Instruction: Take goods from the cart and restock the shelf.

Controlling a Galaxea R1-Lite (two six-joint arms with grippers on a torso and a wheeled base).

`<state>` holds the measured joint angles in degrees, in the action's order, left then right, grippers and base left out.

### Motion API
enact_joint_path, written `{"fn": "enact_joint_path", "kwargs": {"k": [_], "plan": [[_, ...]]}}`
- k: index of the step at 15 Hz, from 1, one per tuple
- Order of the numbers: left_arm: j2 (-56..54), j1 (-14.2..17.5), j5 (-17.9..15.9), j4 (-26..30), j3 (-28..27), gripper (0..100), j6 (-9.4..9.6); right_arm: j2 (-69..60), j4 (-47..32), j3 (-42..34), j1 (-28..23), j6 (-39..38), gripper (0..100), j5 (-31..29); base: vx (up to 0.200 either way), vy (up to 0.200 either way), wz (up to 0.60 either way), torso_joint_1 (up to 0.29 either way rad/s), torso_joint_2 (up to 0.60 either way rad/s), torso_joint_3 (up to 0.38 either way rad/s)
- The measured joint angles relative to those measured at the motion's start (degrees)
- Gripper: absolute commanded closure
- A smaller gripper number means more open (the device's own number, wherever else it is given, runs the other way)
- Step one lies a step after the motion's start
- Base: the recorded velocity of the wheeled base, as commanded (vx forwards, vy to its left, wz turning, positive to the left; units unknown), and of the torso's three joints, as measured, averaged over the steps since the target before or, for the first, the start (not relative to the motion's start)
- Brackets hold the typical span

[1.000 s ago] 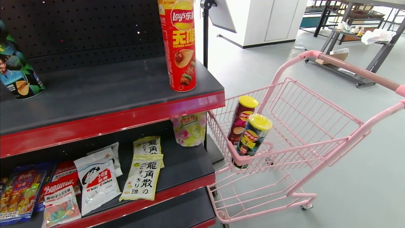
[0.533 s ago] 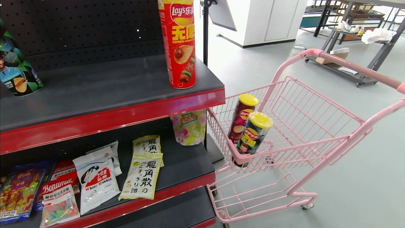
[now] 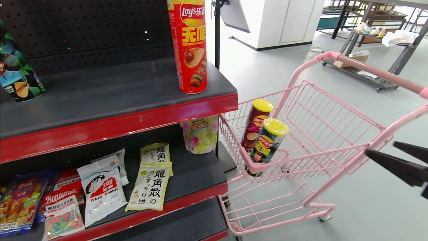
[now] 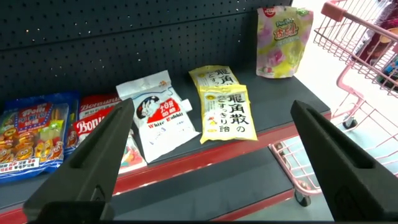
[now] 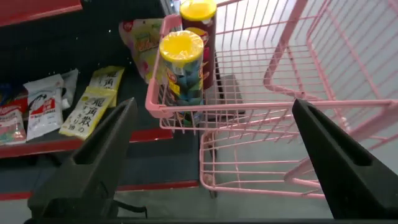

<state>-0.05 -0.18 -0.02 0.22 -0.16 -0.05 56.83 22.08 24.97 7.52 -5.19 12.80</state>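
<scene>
- Four cans: a red can [image 3: 190, 50] and a green can [image 3: 16, 77] stand upright on the top shelf [image 3: 100, 90], well apart. The other two are in the cart [image 3: 378, 74].
- In the cart's basket, at the corner nearest the shelf, a maroon can [image 3: 256, 124] and a dark can [image 3: 267, 142] stand side by side, both with yellow lids and both leaning slightly.
- The lower shelf [image 3: 194, 170] holds two yellow packets [image 3: 152, 185] overlapping, a white packet [image 3: 102, 187], two red packets [image 3: 63, 212], a blue packet [image 3: 18, 206] and one pouch [image 3: 200, 134] standing at the back.
- The right gripper [image 3: 380, 148] has its fingers spread apart and holds nothing; it sits by the cart's handle-side rail.
- The left gripper [image 4: 212, 104] also has its fingers wide apart and empty, facing the lower shelf's packets.
- The head view takes in the top shelf and its cans. The right wrist view looks down on both yellow lids and the cart's bottom rack [image 5: 249, 174]. The left wrist view looks straight at the lower shelf's back panel.
</scene>
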Motion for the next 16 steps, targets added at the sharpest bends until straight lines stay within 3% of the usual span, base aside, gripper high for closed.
{"fn": "enact_joint_path", "kwargs": {"k": [7,16], "plan": [[0.0,0.0,0.02,0.0,-0.02,0,-0.02,34.16,24.04,2.27,6.56,-0.38,0,2.46,0.0,0.0,0.0,0.0,0.0,0.0],[0.0,0.0,0.02,-0.04,-0.02,0,-0.02,47.28,25.16,11.34,9.73,-0.27,0,3.69,0.0,0.0,0.0,0.0,0.0,0.0]]}}
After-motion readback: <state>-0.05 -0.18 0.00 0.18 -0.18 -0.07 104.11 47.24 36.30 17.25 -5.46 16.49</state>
